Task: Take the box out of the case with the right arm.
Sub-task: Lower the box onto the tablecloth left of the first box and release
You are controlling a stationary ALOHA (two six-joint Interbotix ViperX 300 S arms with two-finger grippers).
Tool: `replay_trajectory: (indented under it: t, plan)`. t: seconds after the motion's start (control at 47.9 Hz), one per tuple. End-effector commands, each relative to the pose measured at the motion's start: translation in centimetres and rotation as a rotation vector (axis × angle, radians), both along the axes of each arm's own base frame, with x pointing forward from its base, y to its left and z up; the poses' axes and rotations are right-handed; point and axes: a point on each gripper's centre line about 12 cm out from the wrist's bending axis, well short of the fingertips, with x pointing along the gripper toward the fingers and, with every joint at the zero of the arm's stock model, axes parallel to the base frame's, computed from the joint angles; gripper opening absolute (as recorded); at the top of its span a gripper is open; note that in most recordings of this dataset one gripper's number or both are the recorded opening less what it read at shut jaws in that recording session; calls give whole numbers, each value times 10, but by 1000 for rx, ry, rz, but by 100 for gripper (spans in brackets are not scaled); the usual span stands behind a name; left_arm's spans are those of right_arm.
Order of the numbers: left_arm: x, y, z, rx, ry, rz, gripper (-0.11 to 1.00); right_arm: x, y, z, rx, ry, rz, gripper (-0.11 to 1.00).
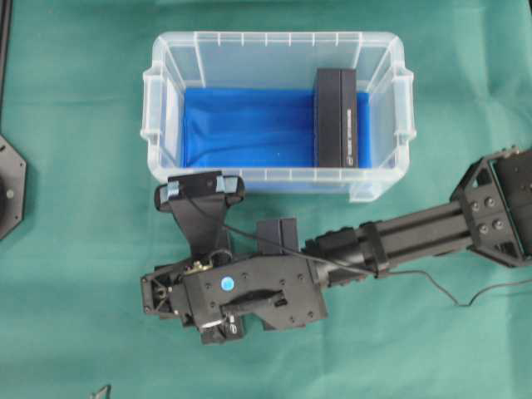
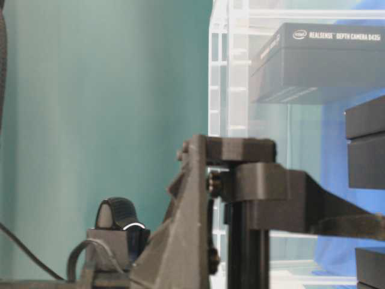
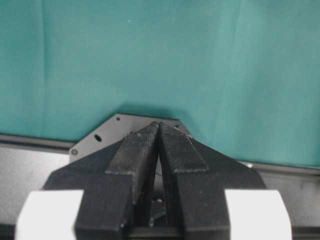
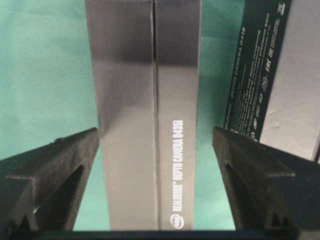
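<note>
The clear case (image 1: 158,91) with its blue cloth lining stands at the back of the table, and one black box (image 1: 335,118) rests inside against its right end. The black right arm (image 1: 399,237) reaches across in front of the case. In the right wrist view my right gripper (image 4: 155,131) is open around another black box (image 4: 150,100) standing on the green cloth, with a gap at each finger. In the overhead view its fingers are hidden under its head. My left gripper (image 3: 159,126) is shut on nothing.
A black box (image 1: 278,237) stands outside the case beside the right arm. A further box face with printed text (image 4: 280,75) lies right of the open jaws. The left arm's base plate (image 1: 8,187) is at the left edge. Green cloth (image 1: 75,316) covers the table.
</note>
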Motion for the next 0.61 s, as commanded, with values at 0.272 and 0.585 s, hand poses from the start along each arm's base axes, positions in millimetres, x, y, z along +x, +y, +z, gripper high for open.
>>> replay_trajectory:
  t: [0.272,0.585]
  plan:
    - [1,0,5,-1,-15,4,0,-3,-2,33,12,-64,-2,89]
    - [1,0,5,-1,-17,3,0,-11,-8,71,14,-130,-12,89]
